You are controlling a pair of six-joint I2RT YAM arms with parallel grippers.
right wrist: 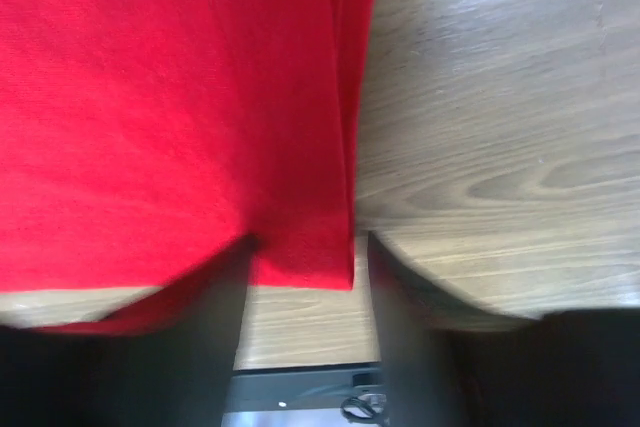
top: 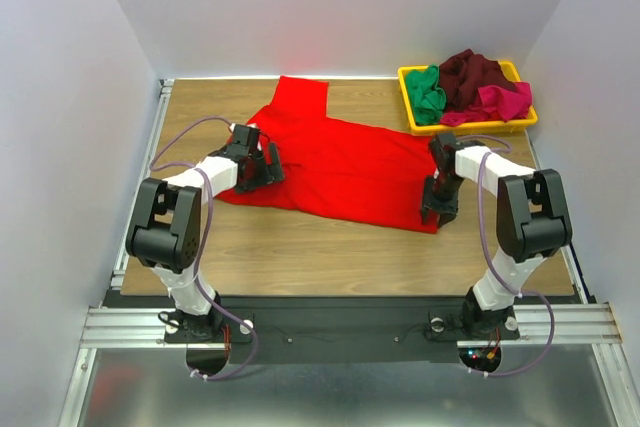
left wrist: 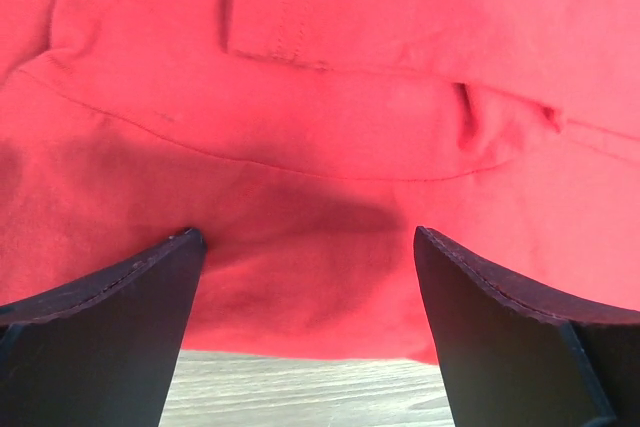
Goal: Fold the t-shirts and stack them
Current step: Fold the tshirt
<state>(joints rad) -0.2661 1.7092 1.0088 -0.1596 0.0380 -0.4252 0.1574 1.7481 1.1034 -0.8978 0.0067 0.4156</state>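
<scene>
A bright red t-shirt (top: 340,162) lies spread flat across the middle of the wooden table, one sleeve pointing to the back. My left gripper (top: 262,172) is open and low over the shirt's left near edge; in the left wrist view (left wrist: 305,237) red cloth (left wrist: 330,67) fills the space between the jaws. My right gripper (top: 438,209) is closing at the shirt's right near corner; in the right wrist view (right wrist: 310,242) that corner (right wrist: 300,257) lies between the fingers. Green (top: 427,92), dark maroon (top: 472,75) and magenta-pink (top: 505,102) shirts lie crumpled in the tray.
A yellow plastic tray (top: 470,127) stands at the back right corner. White walls enclose the table on the left, back and right. Bare wood (top: 330,257) shows between the shirt and the black front rail.
</scene>
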